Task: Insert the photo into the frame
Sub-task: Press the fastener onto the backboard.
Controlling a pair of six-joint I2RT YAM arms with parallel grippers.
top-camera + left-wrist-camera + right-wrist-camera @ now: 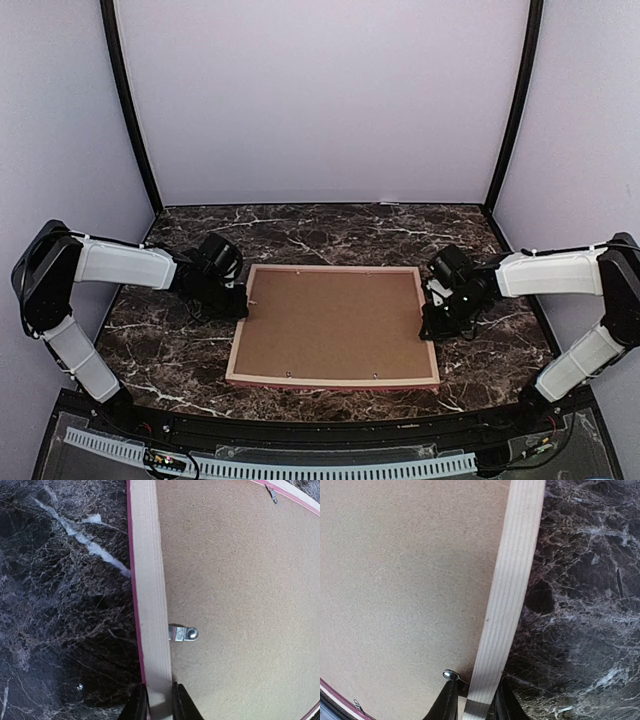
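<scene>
Top view — frame (330, 382) lies at the middle of the table (330, 225), brown backing board (335, 320) up. Left wrist — left claw (160, 702) pinching the frame's pale side rail, metal tab (184, 633) just beside it. Right wrist — right claw (477, 705) pinching the opposite rail.

Left gripper (160, 706) clamped the frame (332, 381) by its left rail, right gripper (474, 705) straddled the right rail: both sides were blocked. Marble table (330, 235) lay open along the far and near edges. On the backing board (335, 320), small metal tabs (184, 633) stood proud.
</scene>
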